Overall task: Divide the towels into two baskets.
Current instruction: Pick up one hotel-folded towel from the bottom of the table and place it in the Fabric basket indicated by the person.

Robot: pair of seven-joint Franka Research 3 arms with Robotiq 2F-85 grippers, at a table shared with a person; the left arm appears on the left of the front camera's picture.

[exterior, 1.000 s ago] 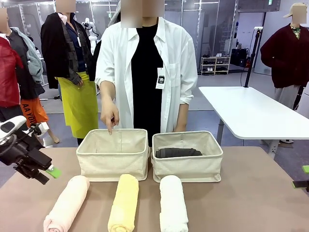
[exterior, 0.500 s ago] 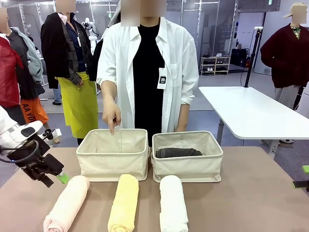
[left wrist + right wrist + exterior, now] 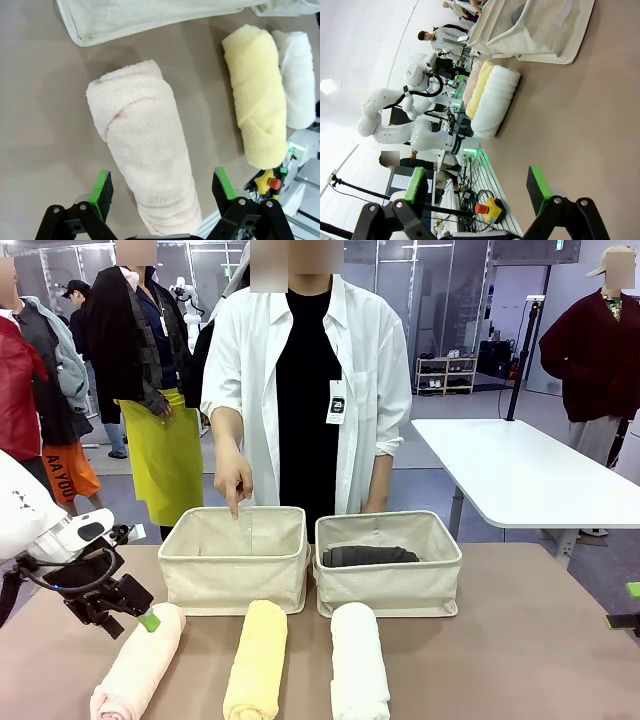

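Three rolled towels lie side by side near the table's front: pale pink [image 3: 140, 665], yellow [image 3: 257, 660] and white [image 3: 358, 660]. Behind them stand the two beige baskets. The left basket [image 3: 230, 582] has nothing in it; the right basket [image 3: 390, 592] holds a dark grey towel [image 3: 370, 556]. My left gripper [image 3: 140, 618] hangs open at the pink towel's far end. In the left wrist view its green pads [image 3: 102, 187] stand either side of the pink towel [image 3: 142, 150], not touching it. My right gripper [image 3: 477, 185] is open and holds nothing, low at the table's right edge [image 3: 628, 606].
A person in a white shirt stands behind the baskets, one hand [image 3: 232, 485] pointing down into the left basket. The right side of the brown table [image 3: 540, 660] is bare. Another white table [image 3: 520, 475] stands beyond it on the right.
My left gripper has moved right and down, from the table's left edge to the far end of the pink towel. The right gripper and the pointing hand have stayed put.
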